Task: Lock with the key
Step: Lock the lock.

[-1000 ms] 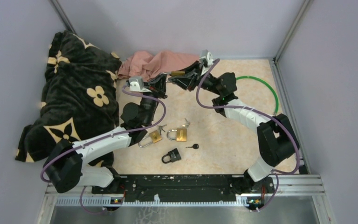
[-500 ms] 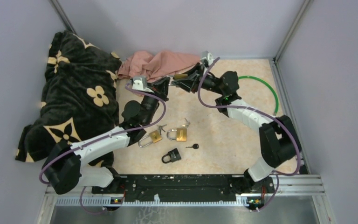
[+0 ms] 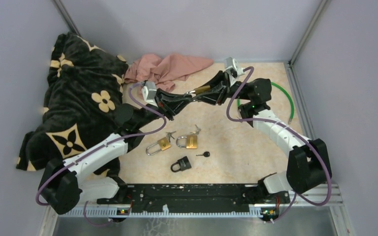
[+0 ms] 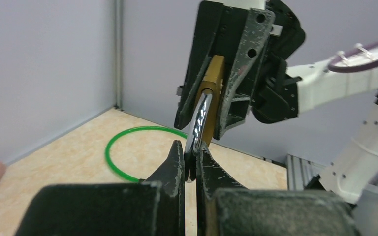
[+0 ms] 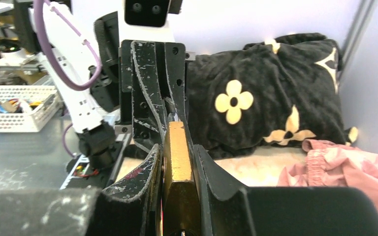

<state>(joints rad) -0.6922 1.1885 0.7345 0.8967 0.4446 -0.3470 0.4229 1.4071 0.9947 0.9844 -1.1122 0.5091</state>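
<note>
A brass padlock (image 3: pixel 200 90) is held in the air between both grippers over the back of the table. My right gripper (image 5: pixel 177 147) is shut on its brass body (image 5: pixel 177 167). My left gripper (image 4: pixel 191 147) is shut on its silver shackle (image 4: pixel 200 118), to the left of the brass body (image 4: pixel 215 73). In the top view the left gripper (image 3: pixel 186 99) and right gripper (image 3: pixel 207 93) meet tip to tip. A small black-headed key (image 3: pixel 205 154) lies on the table, apart from both grippers. I see no key in the held padlock.
Two brass padlocks (image 3: pixel 164 143) (image 3: pixel 189 142) with keys and a black padlock (image 3: pixel 182 163) lie mid-table. A black flowered blanket (image 3: pixel 78 103) fills the left, a pink cloth (image 3: pixel 167 66) lies at the back, and a green ring (image 3: pixel 286 98) lies at the right.
Both grippers have moved right and a little nearer, off the pink cloth, carrying the brass padlock between them. The left arm has stretched out after it.
</note>
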